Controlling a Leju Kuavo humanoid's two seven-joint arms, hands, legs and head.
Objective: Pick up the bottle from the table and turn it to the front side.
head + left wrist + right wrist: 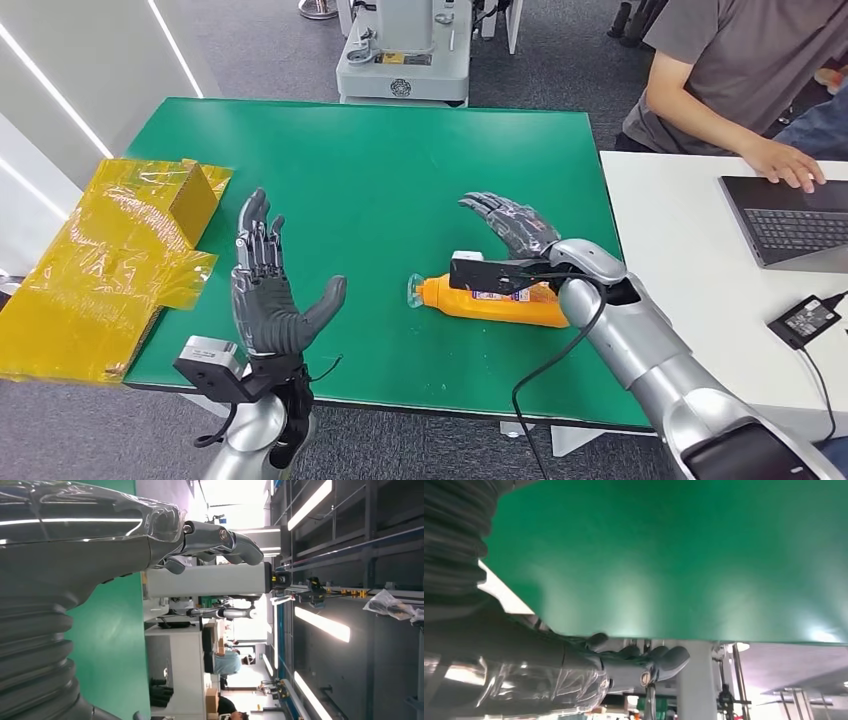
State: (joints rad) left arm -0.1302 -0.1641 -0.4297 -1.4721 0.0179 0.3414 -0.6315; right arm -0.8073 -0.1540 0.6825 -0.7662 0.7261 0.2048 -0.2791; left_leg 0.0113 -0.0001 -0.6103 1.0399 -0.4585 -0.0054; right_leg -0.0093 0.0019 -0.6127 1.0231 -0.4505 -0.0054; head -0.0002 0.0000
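Note:
An orange bottle [500, 303] with a clear cap lies on its side on the green table [380, 170], cap pointing toward my left. My right hand [512, 225] hovers just above and behind it with fingers stretched out, holding nothing; its wrist camera mount covers part of the bottle's label. My left hand [268, 290] is raised upright near the table's front edge, palm facing right, fingers spread and thumb out, a hand's width to the left of the bottle's cap. In the wrist views my left hand [150, 545] and my right hand [624, 667] appear with straight fingers.
A cardboard box wrapped in yellow film [110, 250] sits at the table's left edge. To the right stands a white table [690, 260] with a laptop [790, 220] and a power brick [808, 318]; a seated person [740, 70] types there. A grey machine [405, 50] stands behind the green table.

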